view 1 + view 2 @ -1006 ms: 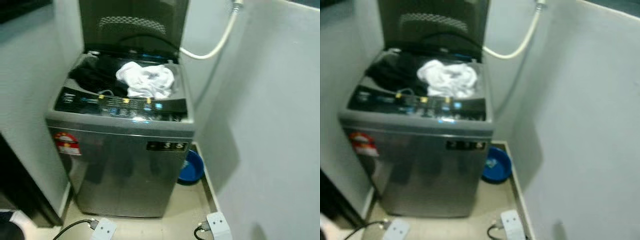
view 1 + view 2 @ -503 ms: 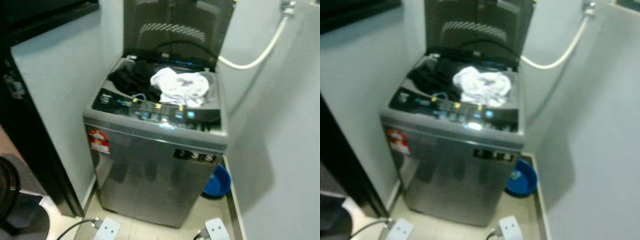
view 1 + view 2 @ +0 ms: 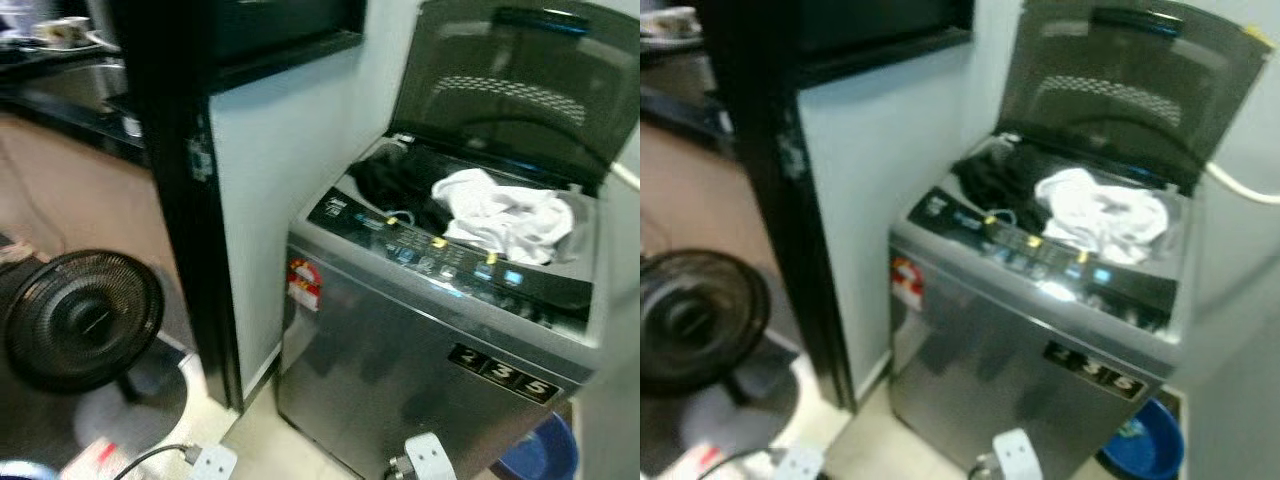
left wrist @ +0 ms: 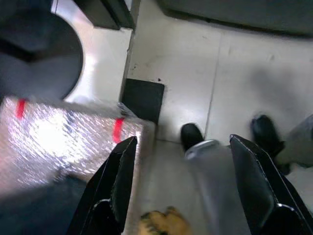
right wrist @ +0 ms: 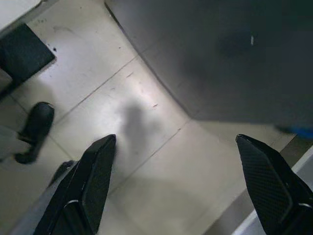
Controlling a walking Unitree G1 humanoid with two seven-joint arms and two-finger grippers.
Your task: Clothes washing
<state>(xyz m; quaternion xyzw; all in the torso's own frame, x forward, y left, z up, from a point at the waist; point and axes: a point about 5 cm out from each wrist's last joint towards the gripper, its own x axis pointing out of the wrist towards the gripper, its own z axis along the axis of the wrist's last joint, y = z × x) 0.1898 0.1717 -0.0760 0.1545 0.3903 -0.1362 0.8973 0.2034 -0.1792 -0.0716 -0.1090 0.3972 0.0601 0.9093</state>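
Note:
A grey top-loading washing machine (image 3: 430, 370) stands in a corner with its lid (image 3: 510, 90) raised. White clothes (image 3: 500, 215) and dark clothes (image 3: 390, 185) lie heaped in its open tub. Both arms hang low over the floor. My left gripper (image 4: 183, 186) is open above pale tiles, near a silvery padded bag (image 4: 63, 137). My right gripper (image 5: 176, 186) is open too, hanging beside the machine's dark base (image 5: 220, 54).
A black door frame (image 3: 185, 200) and a pale wall panel (image 3: 280, 170) stand left of the machine. A black floor fan (image 3: 80, 320) sits at the lower left. White parts of my arms show at the bottom, and a blue basin (image 3: 535, 455) sits by the machine.
The whole picture has swung to the left: the machine now sits at the right, and the fan, door frame and a kitchen counter have come into view.

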